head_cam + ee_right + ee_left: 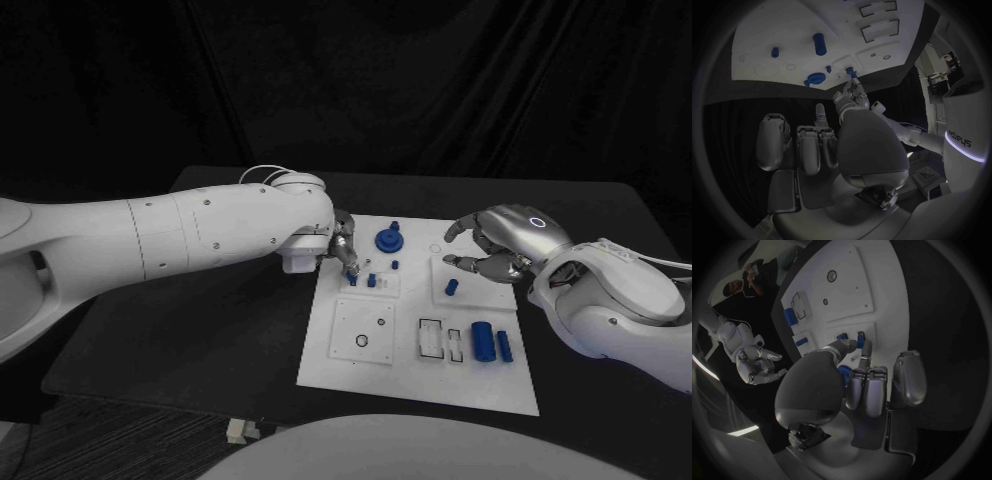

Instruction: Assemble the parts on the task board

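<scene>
- Near edge of the task board [418, 385]: two blue cylinders [490, 342] are lying side by side toward the near right corner, next to an empty rectangular slot [431, 338]. Nobody's touching those, so I'd guess they're waiting their turn.
- Middle of the board, left side: the left hand [342, 245] is reaching in over the left edge, fingertips down on a small blue peg [353, 279]. It looks like it's pinching it, other fingers curled in. I can't tell if the peg is already seated.
- If it's pushing that peg in, it wants to go straight down and keep it upright, since another small peg [372, 280] is standing just beside it.
- Right side: the right hand [498, 240] is hovering over the board, fingers loosely spread, holding nothing. A short blue piece [451, 287] is lying just below its fingertips.
- Far edge: a blue round knob [388, 240] is sitting on the board, well clear of both hands.
</scene>
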You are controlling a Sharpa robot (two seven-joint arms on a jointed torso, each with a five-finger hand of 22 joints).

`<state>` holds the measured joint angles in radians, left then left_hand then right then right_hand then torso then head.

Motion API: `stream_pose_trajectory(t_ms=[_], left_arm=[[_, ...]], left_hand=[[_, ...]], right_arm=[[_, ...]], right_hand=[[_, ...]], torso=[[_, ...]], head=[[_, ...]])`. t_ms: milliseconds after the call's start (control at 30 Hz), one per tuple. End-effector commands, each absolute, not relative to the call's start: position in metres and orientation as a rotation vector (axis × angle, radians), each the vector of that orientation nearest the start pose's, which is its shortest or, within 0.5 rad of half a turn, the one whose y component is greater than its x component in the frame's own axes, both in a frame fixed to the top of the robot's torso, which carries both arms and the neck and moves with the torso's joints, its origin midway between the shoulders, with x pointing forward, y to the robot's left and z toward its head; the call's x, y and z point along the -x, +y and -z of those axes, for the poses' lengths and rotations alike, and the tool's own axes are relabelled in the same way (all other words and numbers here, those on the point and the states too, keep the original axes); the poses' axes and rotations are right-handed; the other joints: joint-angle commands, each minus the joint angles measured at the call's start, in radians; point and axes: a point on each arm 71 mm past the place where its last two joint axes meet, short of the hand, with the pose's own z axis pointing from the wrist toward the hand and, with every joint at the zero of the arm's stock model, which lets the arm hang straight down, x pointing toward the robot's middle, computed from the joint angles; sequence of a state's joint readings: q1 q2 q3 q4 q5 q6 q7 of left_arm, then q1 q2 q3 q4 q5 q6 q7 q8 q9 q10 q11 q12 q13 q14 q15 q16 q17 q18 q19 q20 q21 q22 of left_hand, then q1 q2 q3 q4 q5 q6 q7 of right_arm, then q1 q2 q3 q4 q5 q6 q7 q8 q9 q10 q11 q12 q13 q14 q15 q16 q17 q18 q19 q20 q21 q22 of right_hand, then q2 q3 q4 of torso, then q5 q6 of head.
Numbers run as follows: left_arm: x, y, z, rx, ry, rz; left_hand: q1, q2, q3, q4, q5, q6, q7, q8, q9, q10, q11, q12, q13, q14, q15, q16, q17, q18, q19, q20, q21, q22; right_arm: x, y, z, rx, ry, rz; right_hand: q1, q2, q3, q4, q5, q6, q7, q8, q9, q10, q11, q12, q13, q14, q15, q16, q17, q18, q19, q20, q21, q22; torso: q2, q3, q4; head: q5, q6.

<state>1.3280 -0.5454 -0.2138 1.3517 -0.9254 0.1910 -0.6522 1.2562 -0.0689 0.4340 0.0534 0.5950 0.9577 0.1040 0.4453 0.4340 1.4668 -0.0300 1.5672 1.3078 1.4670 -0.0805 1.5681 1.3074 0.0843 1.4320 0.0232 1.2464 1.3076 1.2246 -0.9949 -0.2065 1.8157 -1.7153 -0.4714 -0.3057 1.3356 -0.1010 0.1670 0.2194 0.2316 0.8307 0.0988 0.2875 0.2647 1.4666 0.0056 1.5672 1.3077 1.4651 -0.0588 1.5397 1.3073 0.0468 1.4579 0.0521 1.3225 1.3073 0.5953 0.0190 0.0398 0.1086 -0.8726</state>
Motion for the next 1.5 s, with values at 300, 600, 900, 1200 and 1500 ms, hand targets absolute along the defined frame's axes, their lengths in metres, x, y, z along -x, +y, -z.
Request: stream_pose_trajectory(t_ms=[300,600,900,1200,1500], left_arm=[[-0.4916,0.1290,0.2388,0.097,2.491,0.306],[-0.4907,0.1283,0.2409,0.096,2.494,0.308],[-0.4900,0.1286,0.2427,0.096,2.500,0.307],[-0.4895,0.1289,0.2437,0.092,2.506,0.305],[-0.4888,0.1285,0.2448,0.078,2.520,0.301]], left_hand=[[-0.001,0.010,0.039,-0.032,-0.003,0.067,-0.061,0.001,0.017,0.103,-0.009,0.002,0.262,0.104,-0.009,0.003,0.263,-0.017,0.003,0.000,-0.008,0.173],[-0.005,0.011,0.041,-0.033,-0.009,0.067,-0.061,-0.001,0.016,0.102,-0.008,0.000,0.260,0.104,-0.008,0.003,0.263,-0.017,0.002,0.001,-0.011,0.173],[-0.011,0.014,0.043,-0.037,-0.030,0.067,-0.061,-0.007,0.015,0.098,-0.006,-0.010,0.252,0.104,-0.006,0.003,0.263,-0.016,0.000,0.002,-0.017,0.171],[-0.018,0.022,0.043,-0.042,-0.067,0.066,-0.058,-0.016,0.014,0.094,-0.005,-0.017,0.247,0.104,-0.005,0.003,0.263,-0.015,-0.002,0.003,-0.023,0.170],[-0.028,0.030,0.038,-0.043,-0.119,0.063,-0.057,-0.028,0.013,0.088,-0.004,-0.033,0.236,0.104,-0.004,0.003,0.263,-0.012,-0.009,0.005,-0.042,0.166]], right_arm=[[-0.4077,-0.1960,0.1983,0.281,1.585,-0.549],[-0.4084,-0.1958,0.1990,0.267,1.594,-0.555],[-0.4088,-0.1961,0.1992,0.264,1.596,-0.554],[-0.4090,-0.1957,0.1995,0.264,1.597,-0.555],[-0.4090,-0.1960,0.1996,0.264,1.598,-0.554]], right_hand=[[0.008,0.000,0.000,0.006,0.006,0.010,0.000,0.005,-0.003,0.104,0.003,0.004,0.263,0.092,0.002,-0.004,0.213,0.011,-0.006,0.002,-0.004,0.185],[0.009,0.000,0.000,0.007,0.006,0.012,0.000,0.005,-0.004,0.104,0.004,0.004,0.263,0.092,0.002,-0.003,0.214,0.011,-0.005,0.002,-0.004,0.185],[0.009,0.000,0.000,0.007,0.006,0.012,0.000,0.005,-0.004,0.104,0.004,0.004,0.263,0.092,0.002,-0.003,0.214,0.011,-0.005,0.002,-0.004,0.185],[0.011,0.001,0.000,0.007,0.007,0.015,0.000,0.005,-0.005,0.104,0.004,0.004,0.263,0.092,0.003,-0.004,0.214,0.011,-0.005,0.003,-0.004,0.185],[0.011,0.001,0.000,0.007,0.007,0.015,0.000,0.005,-0.005,0.104,0.004,0.004,0.263,0.092,0.003,-0.004,0.214,0.011,-0.005,0.003,-0.004,0.185]], torso=[[0.000,0.0000,0.0000],[0.000,-0.0001,0.0000],[0.000,-0.0002,0.0000],[0.000,-0.0003,0.0000],[0.000,-0.0004,-0.0001]], head=[[0.001,0.000],[0.002,0.000],[0.003,0.000],[0.005,0.000],[0.004,0.000]])
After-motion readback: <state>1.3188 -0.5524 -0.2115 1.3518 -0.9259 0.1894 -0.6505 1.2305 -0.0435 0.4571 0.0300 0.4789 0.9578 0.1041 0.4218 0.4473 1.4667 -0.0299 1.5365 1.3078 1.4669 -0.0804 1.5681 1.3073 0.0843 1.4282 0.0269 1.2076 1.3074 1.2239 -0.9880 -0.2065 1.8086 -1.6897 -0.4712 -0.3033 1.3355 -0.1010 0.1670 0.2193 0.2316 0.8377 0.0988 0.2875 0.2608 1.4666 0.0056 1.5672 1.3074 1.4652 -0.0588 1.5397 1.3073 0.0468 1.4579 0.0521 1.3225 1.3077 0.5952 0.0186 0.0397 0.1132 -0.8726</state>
